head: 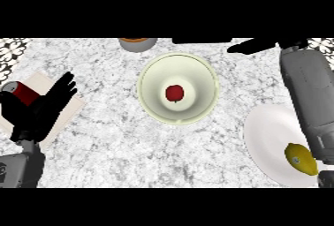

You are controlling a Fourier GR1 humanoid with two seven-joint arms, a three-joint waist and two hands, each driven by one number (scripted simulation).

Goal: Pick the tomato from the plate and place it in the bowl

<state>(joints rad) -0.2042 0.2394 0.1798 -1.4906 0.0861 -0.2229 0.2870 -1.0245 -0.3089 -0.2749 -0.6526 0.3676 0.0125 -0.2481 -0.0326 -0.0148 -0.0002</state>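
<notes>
Just one cam, up at head ht, facing steeply down, fairly near: the counter (117, 145) fills the frame, w/ the bowl (195, 84) approx centre.

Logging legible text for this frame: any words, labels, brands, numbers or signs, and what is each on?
No text can be read.
The red can shows no legible label.
A small mark on the left forearm is too blurred to read.
The tomato and the lemon carry nothing.

Tomato (174, 93) in bowl (195, 75), lemon (301, 159) on plate (267, 132) to its right
</notes>
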